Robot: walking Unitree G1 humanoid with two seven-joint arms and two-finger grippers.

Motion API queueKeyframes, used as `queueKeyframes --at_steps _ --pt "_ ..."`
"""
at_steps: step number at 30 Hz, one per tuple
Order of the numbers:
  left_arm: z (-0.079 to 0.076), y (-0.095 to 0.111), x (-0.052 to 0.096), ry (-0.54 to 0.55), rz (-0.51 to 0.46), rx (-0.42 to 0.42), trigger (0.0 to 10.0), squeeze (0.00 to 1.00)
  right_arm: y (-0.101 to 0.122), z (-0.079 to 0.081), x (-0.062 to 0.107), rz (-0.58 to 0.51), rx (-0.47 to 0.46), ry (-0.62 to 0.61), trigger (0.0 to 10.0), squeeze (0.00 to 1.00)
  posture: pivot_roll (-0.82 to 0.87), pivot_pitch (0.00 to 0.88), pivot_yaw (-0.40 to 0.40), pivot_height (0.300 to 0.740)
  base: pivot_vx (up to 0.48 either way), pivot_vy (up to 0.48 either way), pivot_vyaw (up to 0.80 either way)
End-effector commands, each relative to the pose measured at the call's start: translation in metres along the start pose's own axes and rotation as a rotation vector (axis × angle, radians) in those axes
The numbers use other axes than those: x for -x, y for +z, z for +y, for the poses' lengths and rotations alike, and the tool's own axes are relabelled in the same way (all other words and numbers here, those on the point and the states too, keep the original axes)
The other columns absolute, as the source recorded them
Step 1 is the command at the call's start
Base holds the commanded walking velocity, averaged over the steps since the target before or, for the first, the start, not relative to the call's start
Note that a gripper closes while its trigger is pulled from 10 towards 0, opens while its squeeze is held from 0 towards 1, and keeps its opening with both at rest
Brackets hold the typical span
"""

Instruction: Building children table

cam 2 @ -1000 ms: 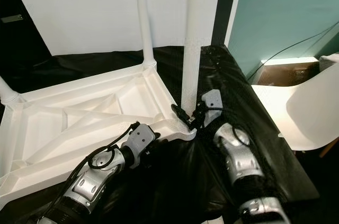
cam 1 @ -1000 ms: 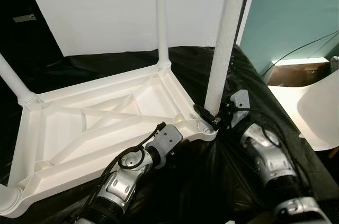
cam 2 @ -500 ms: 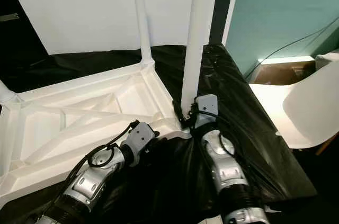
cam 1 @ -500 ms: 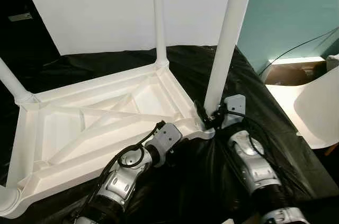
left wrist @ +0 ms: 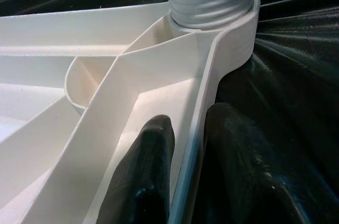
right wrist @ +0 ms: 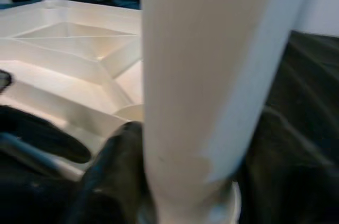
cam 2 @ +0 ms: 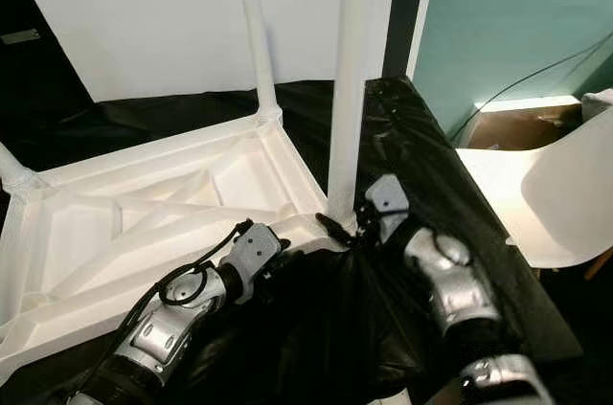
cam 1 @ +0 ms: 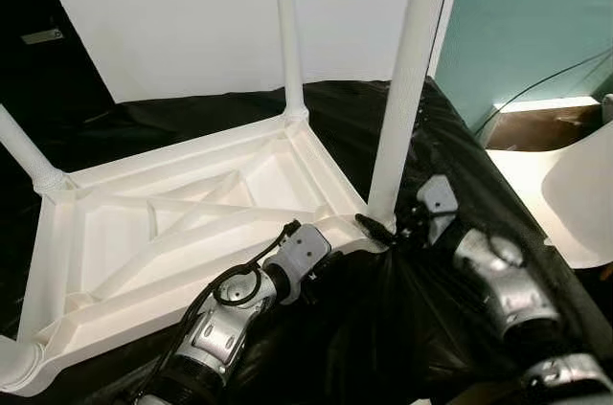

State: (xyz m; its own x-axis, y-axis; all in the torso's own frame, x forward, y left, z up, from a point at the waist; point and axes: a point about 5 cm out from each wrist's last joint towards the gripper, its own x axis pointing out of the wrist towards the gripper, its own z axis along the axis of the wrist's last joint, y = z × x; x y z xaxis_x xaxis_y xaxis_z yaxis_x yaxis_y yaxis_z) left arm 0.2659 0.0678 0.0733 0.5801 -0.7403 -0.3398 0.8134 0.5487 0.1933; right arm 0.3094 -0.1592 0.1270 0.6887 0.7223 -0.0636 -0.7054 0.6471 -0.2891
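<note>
At tabletop (cam 1: pixel 172 233) rim, left tool (left wrist: pixel 185 181) pinching; right tool (cam 1: pixel 383 229) seemingly clasping leg (cam 1: pixel 402 89).

My head views are sharp and evenly lit; the white backdrop panel (cam 1: pixel 220 12) is bright, the black sheet (cam 1: pixel 450 137) dim with faint sheen. My right wrist view is blurred; beside my left tool (left wrist: pixel 185 181), focus holds.

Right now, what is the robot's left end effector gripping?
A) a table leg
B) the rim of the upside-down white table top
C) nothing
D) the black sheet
B: in the left wrist view the left end effector has one finger on each side of the white table top's rim.
</note>
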Motion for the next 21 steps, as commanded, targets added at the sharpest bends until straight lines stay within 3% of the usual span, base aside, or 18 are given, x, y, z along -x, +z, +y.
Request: queueKeyframes --at_steps 1,5,8,11,13,14,17,21 --pt "-0.014 -0.051 0.008 -0.078 0.241 0.079 10.0 0.00 -0.008 0.002 0.008 0.034 -0.047 0.023 0.0 0.00 -0.02 0.000 0.010 0.740 0.000 0.000 0.00" --pt "-0.013 -0.050 0.008 -0.071 0.237 0.080 10.0 0.00 -0.016 0.016 0.010 0.042 -0.137 0.065 0.0 0.00 -0.01 0.000 0.006 0.740 0.000 0.000 0.00" --pt "-0.012 -0.050 0.011 -0.070 0.238 0.081 10.0 0.00 -0.020 0.037 0.002 0.009 -0.246 0.028 0.0 0.00 -0.01 0.000 0.009 0.740 0.000 0.000 0.00" --pt "-0.011 -0.051 0.012 -0.071 0.243 0.074 10.0 0.00 -0.020 0.046 -0.004 -0.030 -0.220 -0.086 0.0 0.00 -0.01 0.000 0.009 0.740 0.000 0.000 0.00" --pt "-0.010 -0.050 0.011 -0.071 0.244 0.073 10.0 0.00 -0.016 0.044 -0.006 -0.086 -0.175 -0.310 0.0 0.00 -0.01 0.000 0.012 0.740 0.000 0.000 0.00" --pt "-0.010 -0.050 0.011 -0.071 0.244 0.073 10.0 0.00 -0.016 0.044 -0.006 -0.086 -0.175 -0.310 0.0 0.00 -0.01 0.000 0.012 0.740 0.000 0.000 0.00" --pt "-0.013 -0.049 0.008 -0.071 0.237 0.082 10.0 0.00 -0.018 0.038 -0.003 -0.088 -0.174 -0.534 0.0 0.00 -0.01 0.000 0.011 0.740 0.000 0.000 0.00" --pt "-0.014 -0.049 0.007 -0.072 0.235 0.085 10.0 0.00 -0.018 0.035 -0.001 -0.077 -0.170 -0.579 0.0 0.00 -0.01 0.000 0.009 0.740 0.000 0.000 0.00"
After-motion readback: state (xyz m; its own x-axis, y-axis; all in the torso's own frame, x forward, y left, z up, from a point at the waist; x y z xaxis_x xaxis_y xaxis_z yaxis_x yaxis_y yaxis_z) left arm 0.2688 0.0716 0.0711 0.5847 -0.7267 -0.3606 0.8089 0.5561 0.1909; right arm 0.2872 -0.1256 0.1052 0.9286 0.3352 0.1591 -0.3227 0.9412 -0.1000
